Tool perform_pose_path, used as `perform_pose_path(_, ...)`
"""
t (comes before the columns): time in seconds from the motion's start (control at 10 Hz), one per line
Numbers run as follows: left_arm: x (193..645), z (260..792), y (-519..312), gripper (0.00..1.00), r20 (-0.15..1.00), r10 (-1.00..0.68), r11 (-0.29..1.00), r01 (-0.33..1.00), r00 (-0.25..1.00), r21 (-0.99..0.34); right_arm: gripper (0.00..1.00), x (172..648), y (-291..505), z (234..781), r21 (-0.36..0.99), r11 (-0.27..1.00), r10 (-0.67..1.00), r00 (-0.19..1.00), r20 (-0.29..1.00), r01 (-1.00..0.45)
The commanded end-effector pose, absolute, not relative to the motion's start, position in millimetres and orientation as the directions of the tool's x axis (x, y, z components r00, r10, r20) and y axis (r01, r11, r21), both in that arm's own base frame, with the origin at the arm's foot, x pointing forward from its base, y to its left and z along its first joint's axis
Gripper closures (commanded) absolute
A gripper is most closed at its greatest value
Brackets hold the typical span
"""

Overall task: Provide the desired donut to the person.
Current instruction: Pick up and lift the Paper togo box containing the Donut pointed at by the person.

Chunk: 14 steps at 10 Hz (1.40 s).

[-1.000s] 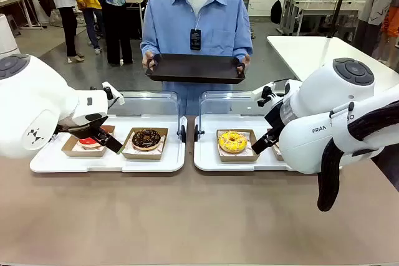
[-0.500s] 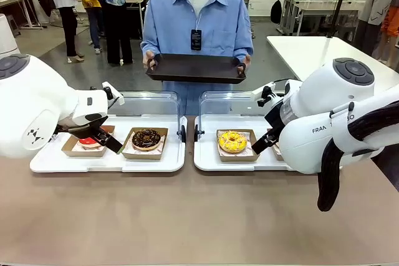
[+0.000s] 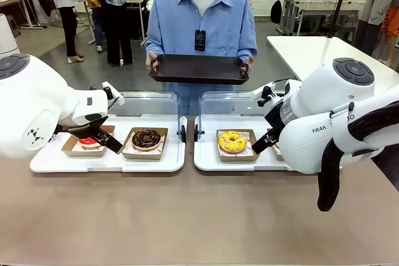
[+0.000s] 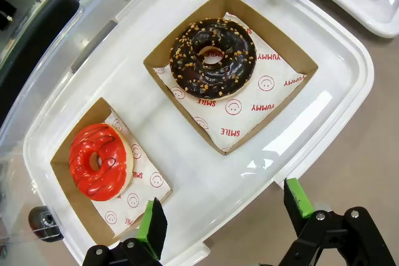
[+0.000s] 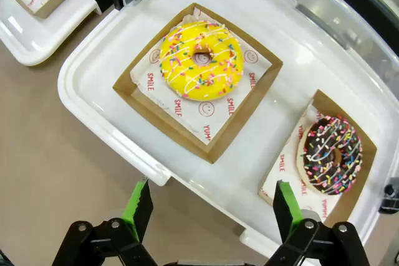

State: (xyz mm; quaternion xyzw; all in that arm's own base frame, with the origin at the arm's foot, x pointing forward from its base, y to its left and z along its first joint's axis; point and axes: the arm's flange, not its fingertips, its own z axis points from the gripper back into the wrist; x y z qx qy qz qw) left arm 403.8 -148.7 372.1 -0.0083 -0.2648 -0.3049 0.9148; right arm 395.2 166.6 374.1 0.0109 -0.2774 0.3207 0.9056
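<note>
**Four donuts on offer, both pincers open, no choice shown**

My left pincer (image 4: 224,202) is spread wide and holds nothing. It hangs over the near edge of the left white tray (image 4: 324,110). That tray carries two open card boxes (image 4: 298,60). One holds the red-glazed donut (image 4: 98,161), just ahead of one finger. The other holds the chocolate donut with nut crumbs (image 4: 212,58), farther ahead, towards the middle of the table (image 3: 199,216).

My right pincer (image 5: 212,191) is likewise spread and empty, over the near edge of the right white tray (image 5: 93,85). Its two boxes hold the yellow sprinkled donut (image 5: 201,60), ahead between my fingers, and the chocolate donut with coloured sprinkles (image 5: 330,154), off to one side.

Each donut is round, so it has no long axis; the square boxes sit cornerwise to my fingers.

Across the table the person (image 3: 202,20) holds a dark tray (image 3: 198,68) in both hands, with nothing on it that I can see. Neither hand points, so I cannot tell which donut is wanted. I judge my left arm nearer the first pair and my right arm nearer the second.
</note>
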Motion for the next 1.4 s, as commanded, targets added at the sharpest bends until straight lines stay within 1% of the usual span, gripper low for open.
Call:
perform_pose_path(0.0,403.8,372.0,-148.7,0.0,0.49,-0.553,0.814,0.562,0.674,0.146,0.0,395.2,166.7,374.0,-0.158,0.794,0.575,0.64,0.509,-0.587)
perform_pose_path(0.1,403.8,372.1,-148.7,0.0,0.49,-0.553,0.814,0.562,0.674,0.146,0.0,395.2,166.6,374.1,-0.158,0.794,0.575,0.64,0.509,-0.587)
perform_pose_path(0.3,366.4,432.7,-162.3,0.0,0.447,-0.608,0.786,0.575,0.656,0.226,0.0,341.5,168.0,428.5,-0.168,0.762,0.6,0.584,0.547,-0.626)
perform_pose_path(0.4,351.1,454.1,-164.9,0.0,0.407,-0.637,0.768,0.58,0.655,0.269,0.0,320.9,161.0,452.1,-0.143,0.759,0.601,0.598,0.531,-0.635)
perform_pose_path(0.5,337.8,469.6,-163.6,0.0,0.381,-0.651,0.758,0.576,0.656,0.305,0.0,301.5,152.7,470.1,-0.184,0.765,0.605,0.59,0.534,-0.618)
perform_pose_path(0.6,320.8,479.4,-162.5,0.0,0.35,-0.664,0.748,0.588,0.661,0.307,0.0,279.7,143.3,482.3,-0.219,0.757,0.626,0.587,0.514,-0.615)
perform_pose_path(0.8,278.7,496.2,-158.7,0.0,0.379,-0.679,0.733,0.61,0.628,0.302,0.0,238.9,127.2,495.2,-0.278,0.736,0.661,0.57,0.488,-0.617)
perform_pose_path(0.9,270.1,498.3,-155.9,0.0,0.415,-0.672,0.74,0.58,0.613,0.342,0.0,233.7,125.0,496.0,-0.28,0.731,0.665,0.557,0.497,-0.622)
perform_pose_path(1.0,308.0,502.7,-164.9,0.0,0.356,-0.686,0.727,0.611,0.634,0.313,0.0,297.7,155.2,532.3,-0.236,0.743,0.644,0.573,0.508,-0.626)
perform_pose_path(1.2,308.0,502.7,-164.9,0.0,0.356,-0.686,0.727,0.611,0.634,0.313,0.0,297.7,155.2,532.3,-0.236,0.743,0.644,0.573,0.508,-0.626)
perform_pose_path(1.3,296.3,515.1,-165.1,0.0,0.367,-0.691,0.723,0.613,0.623,0.32,0.0,280.4,148.5,546.5,-0.249,0.74,0.65,0.57,0.503,-0.624)
